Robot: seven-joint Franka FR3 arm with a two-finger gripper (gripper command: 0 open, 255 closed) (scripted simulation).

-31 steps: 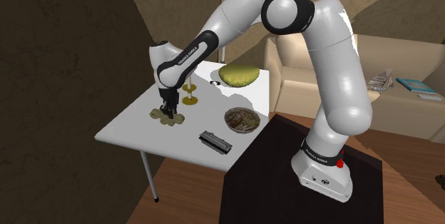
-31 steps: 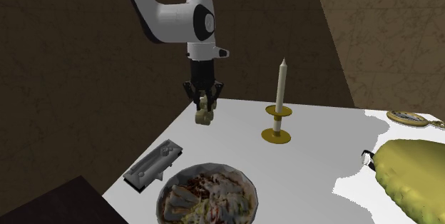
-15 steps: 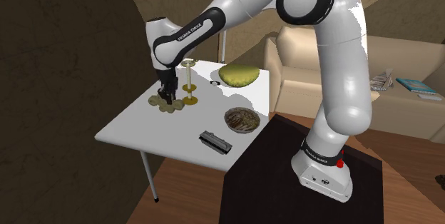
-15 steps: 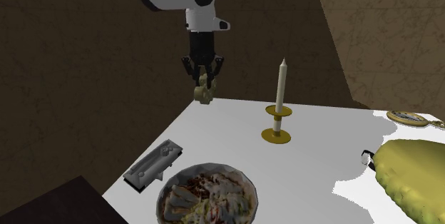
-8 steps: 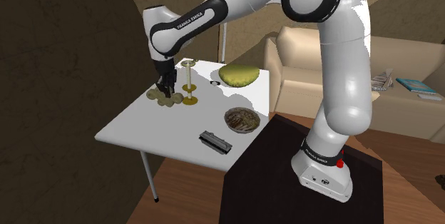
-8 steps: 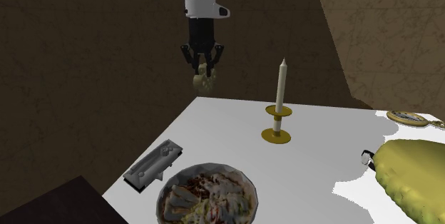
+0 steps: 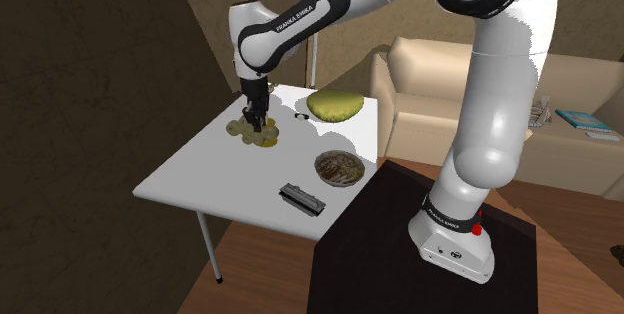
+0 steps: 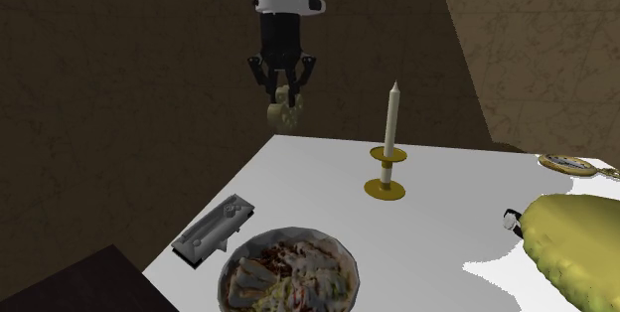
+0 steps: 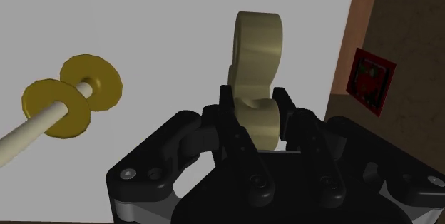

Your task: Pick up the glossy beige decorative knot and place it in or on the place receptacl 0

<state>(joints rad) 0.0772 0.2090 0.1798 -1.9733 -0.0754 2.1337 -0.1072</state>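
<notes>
The beige knot (image 7: pixel 246 131) hangs in the air above the white table (image 7: pixel 195 174), clasped at its upper end by my black gripper (image 7: pixel 253 122). In the second exterior view the knot (image 8: pixel 283 113) dangles under the gripper (image 8: pixel 282 97), well above the table's far edge and to the left of the candle (image 8: pixel 393 116). Seen from the wrist, the fingers (image 9: pixel 232 108) pinch the knot (image 9: pixel 258 44), whose loop sticks out past them over the tabletop. A patterned bowl (image 7: pixel 338 168) with mixed contents (image 8: pixel 288 270) sits near the table's front edge.
A white candle in a gold holder (image 8: pixel 386 174) stands upright close by the knot. A yellow-green domed object (image 7: pixel 335 104) lies at the table's far end. A dark grey flat device (image 7: pixel 302 197) rests by the bowl. A beige sofa (image 7: pixel 560 92) stands behind.
The gripper has risen with the knot and carried it toward the shoulder view's right, from above the table's left part to beside the candle holder.
</notes>
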